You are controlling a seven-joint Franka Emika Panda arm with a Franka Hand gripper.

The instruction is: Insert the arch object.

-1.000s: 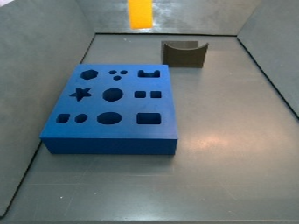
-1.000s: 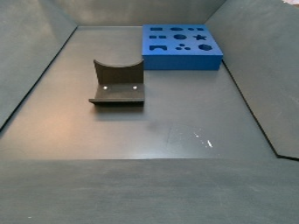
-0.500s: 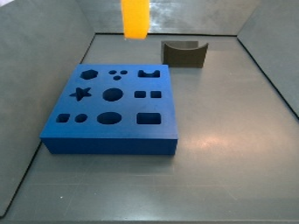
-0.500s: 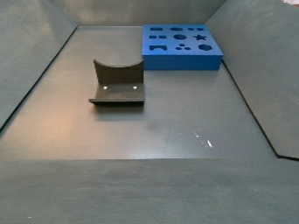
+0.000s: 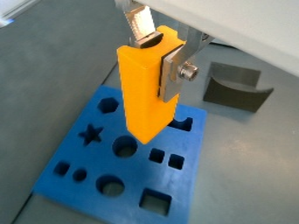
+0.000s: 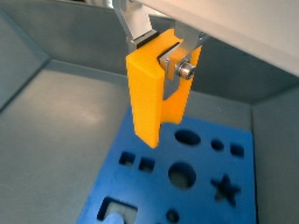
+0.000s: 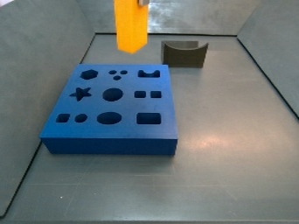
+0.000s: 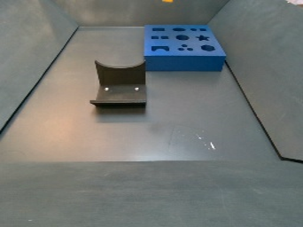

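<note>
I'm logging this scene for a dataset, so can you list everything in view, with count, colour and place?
Board: one, blue, cut with shaped holes, on the floor near a wall.
Scooped block: one, dark olive-brown, on the floor apart from the board.
Arch object: one, orange, upright, held in the air above the board.
Floor: grey, walled.
Gripper: one, silver fingers shut on the arch object's upper part, above the board.

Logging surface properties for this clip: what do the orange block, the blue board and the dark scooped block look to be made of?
The arch object, shut in the gripper above the blue board: smooth matte orange, probably plastic. The board: uniform matte blue with crisp cut holes, plastic or dense foam. The dark scooped block: dull olive-brown, no visible grain; material unclear.
</note>
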